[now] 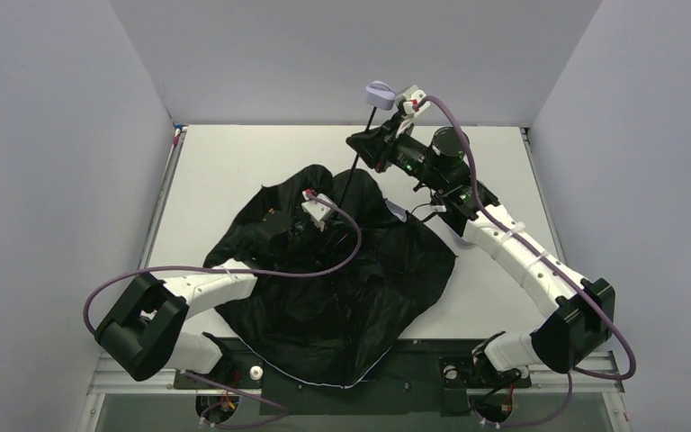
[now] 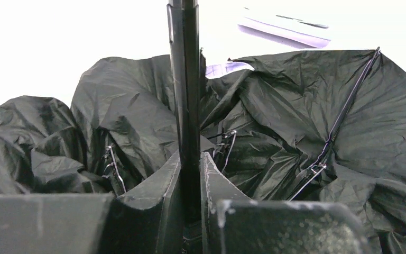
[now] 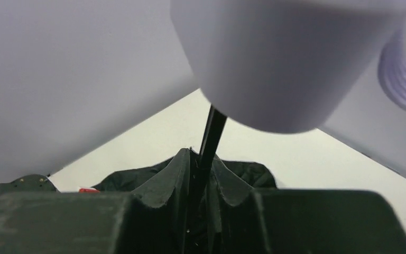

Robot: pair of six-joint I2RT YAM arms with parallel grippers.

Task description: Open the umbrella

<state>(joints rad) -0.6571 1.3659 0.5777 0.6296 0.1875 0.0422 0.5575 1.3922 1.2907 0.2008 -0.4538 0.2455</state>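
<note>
1. Risks bending the thin shaft [image 2: 185, 79] of the umbrella [image 1: 351, 288] by holding one rod in two places and pulling off its line.
2. Risks sliding along the smooth shaft instead of moving it, given so narrow a hold.
3. Risks a snag from fabric hanging over the near edge of the surface [image 1: 234, 162] by the arm bases, from folds bunched around the ribs [image 2: 343, 111], and from the purple cable [image 1: 234, 270] lying across the fabric.
4. Clenches the left gripper [image 2: 190, 161] on the shaft low down, just above the crumpled fabric. Reaches in from the near left corner toward the middle, forearm low over the fabric.
5. Holds the right gripper [image 3: 201, 164] part open around the shaft just under the lavender handle [image 1: 380, 92]. Stretches from the near right corner toward the far edge, wrist raised.
6. Sprawls black side up from the middle to the near edge, not yet spread taut, with the shaft slanting up toward the far edge.
</note>
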